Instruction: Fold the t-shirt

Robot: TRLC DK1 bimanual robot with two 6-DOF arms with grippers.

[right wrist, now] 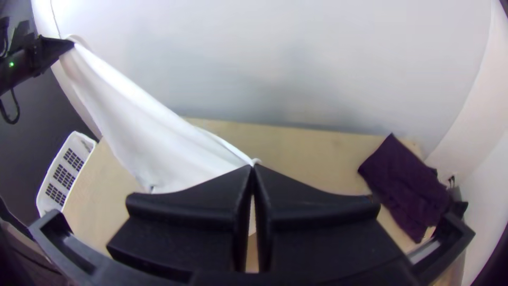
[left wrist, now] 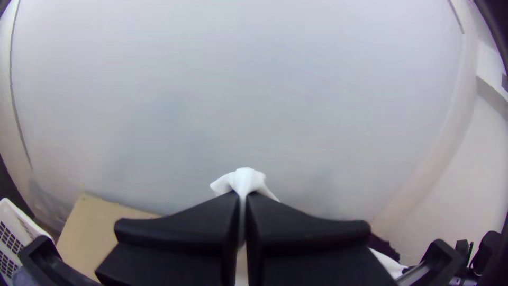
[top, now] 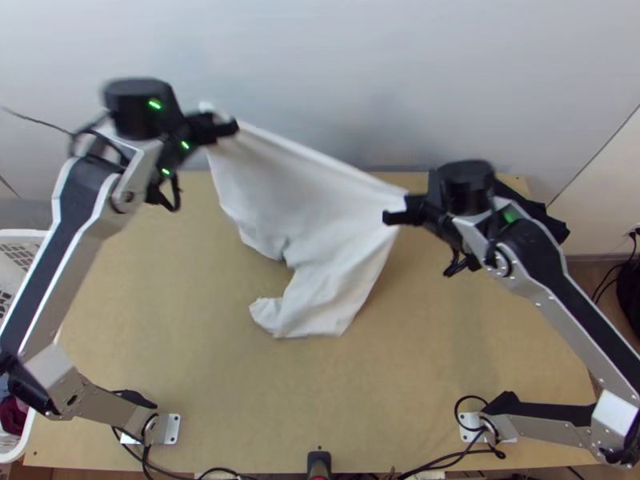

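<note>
1. The white t-shirt hangs above the table, one edge stretched taut between both grippers, the rest drooping (rather crumpled) over the middle.
2. The left gripper is closed, pinching one end of that edge.
3. The right gripper, closed too, pinches the other.
4. Dark purple cloth lies at the table's far right.
5. A white basket stands left.
</note>
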